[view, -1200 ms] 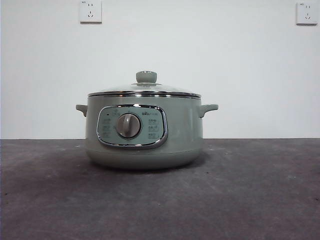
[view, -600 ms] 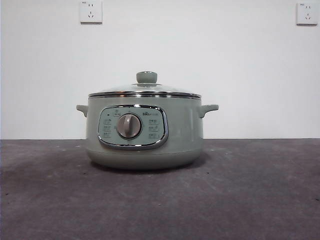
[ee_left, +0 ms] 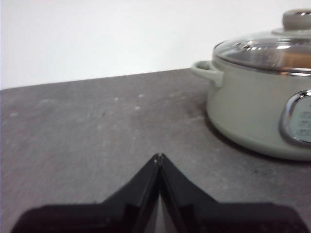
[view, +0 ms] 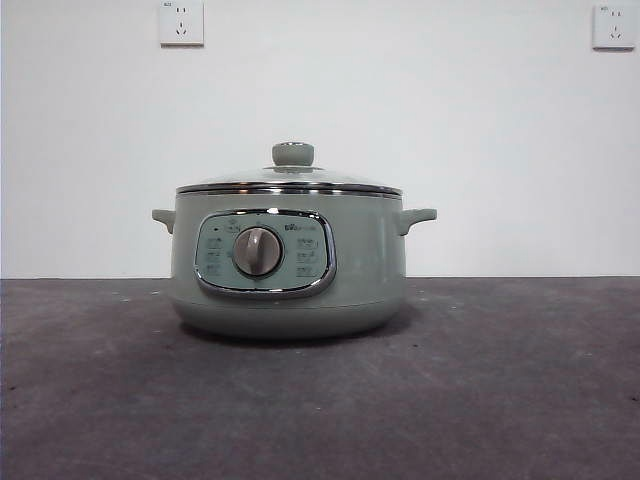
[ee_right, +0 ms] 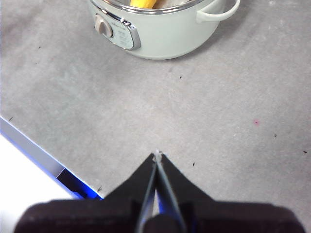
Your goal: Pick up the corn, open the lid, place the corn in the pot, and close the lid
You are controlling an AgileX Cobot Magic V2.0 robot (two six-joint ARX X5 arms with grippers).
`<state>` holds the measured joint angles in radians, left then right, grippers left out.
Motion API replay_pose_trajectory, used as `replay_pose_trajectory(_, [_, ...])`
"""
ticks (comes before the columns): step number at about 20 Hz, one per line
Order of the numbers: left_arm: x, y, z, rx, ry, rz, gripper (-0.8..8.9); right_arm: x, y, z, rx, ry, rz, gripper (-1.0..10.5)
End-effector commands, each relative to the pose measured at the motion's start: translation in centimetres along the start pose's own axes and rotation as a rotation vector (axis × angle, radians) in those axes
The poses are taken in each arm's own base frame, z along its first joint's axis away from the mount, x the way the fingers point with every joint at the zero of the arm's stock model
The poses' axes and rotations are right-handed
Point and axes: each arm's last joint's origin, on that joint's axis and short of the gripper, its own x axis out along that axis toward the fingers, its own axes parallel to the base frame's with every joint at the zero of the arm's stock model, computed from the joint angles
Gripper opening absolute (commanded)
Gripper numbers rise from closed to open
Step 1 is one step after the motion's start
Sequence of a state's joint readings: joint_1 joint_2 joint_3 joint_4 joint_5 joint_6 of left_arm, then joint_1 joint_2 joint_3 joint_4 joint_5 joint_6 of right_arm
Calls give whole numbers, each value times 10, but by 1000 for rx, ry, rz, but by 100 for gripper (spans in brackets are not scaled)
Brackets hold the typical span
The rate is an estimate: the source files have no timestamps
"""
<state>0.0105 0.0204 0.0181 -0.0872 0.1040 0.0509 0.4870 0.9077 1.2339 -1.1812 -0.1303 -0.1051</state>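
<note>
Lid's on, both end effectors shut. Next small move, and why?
Probably none beyond parking the arms: the yellow corn cob shows through the domed glass lid, seated on the sage-green electric pot; left end effector and right end effector are shut, empty, clear.

Only the two grippers visible, each from its own wrist cam. Left gripper [ee_left: 159,156]: matte black, two flat wedge-shaped jaws tapering to a sharp point, broad blocky base along the bottom, a tiny pale fleck right at the tip. Right gripper [ee_right: 157,154]: same black wedge build, same blocky base, with a thin pale grey strip running up the seam between the jaws and a whitish scuff at the tip. No cables, screws or markings in sight.
</note>
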Motion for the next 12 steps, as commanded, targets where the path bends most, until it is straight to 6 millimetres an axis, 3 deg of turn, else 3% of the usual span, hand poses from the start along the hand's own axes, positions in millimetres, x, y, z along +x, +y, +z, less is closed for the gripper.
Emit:
replay_pose_trajectory(1, [0, 1, -7, -23, 47, 49, -3, 3, 0, -1, -6, 6, 1, 0])
replay_pose_trajectory(12, [0, 1, -10, -30, 78, 47, -3, 3, 0, -1, -6, 6, -5, 0])
